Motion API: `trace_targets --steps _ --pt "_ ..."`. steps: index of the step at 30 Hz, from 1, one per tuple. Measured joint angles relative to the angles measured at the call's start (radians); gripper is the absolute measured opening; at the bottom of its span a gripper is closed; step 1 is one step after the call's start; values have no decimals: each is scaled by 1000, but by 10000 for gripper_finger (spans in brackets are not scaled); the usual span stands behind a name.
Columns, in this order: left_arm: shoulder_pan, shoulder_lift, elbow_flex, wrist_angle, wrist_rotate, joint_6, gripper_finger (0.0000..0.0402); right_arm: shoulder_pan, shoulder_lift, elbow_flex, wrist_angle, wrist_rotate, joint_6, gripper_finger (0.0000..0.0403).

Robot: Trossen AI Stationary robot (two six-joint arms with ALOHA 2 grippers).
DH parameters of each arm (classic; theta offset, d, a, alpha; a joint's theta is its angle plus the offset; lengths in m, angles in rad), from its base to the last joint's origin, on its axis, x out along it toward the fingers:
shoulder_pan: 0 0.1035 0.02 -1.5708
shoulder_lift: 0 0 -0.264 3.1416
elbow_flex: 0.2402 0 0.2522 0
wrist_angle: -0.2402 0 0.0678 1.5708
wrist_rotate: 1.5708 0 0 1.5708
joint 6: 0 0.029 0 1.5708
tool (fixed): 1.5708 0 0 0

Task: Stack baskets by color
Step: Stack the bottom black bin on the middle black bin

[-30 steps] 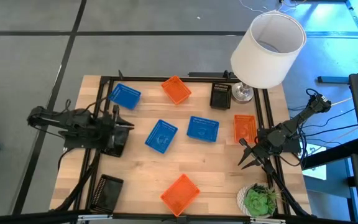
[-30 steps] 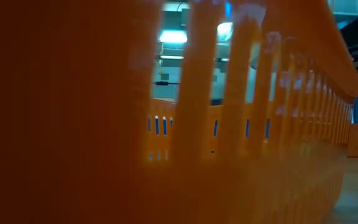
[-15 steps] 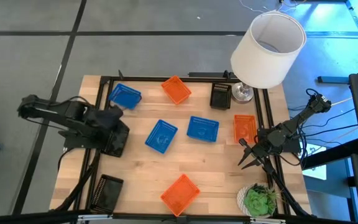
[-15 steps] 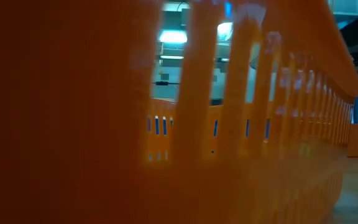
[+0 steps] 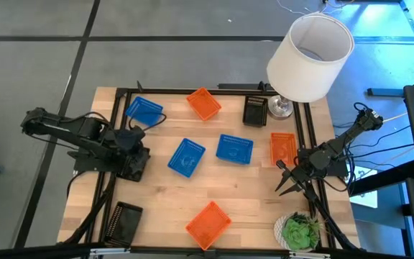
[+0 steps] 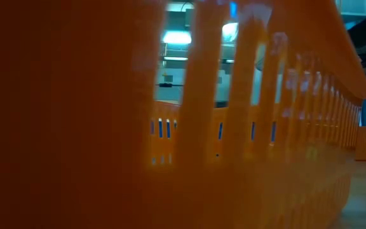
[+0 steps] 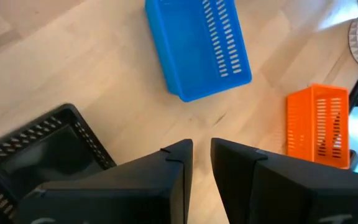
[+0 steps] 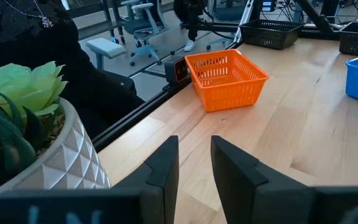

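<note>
**Left wrist turned, nothing grabbed yet**

My left fingers (image 5: 136,137) sit near the desk's (image 5: 250,194) left edge, a narrow gap between them, holding nothing. A second ago that arm was already near the blue basket (image 5: 144,110) in the far left corner; now it's turned in place, wrist over a black basket (image 7: 39,149). My right fingers (image 5: 286,183) haven't budged, slightly apart and empty, by the plant (image 5: 298,232). Baskets haven't moved: two more blue ones (image 5: 187,157) mid-desk, orange ones (image 5: 204,103) scattered, another black one (image 5: 255,110) by the lamp (image 5: 309,57). None stacked.
</note>
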Motion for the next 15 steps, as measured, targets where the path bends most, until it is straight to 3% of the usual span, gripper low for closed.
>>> trace_targets --steps 9,15 --pt "0 30 0 0 97 -69 4 0 0 0 0 0 0 94" --pt "0 77 0 0 88 -157 43 0 0 0 0 0 0 94"
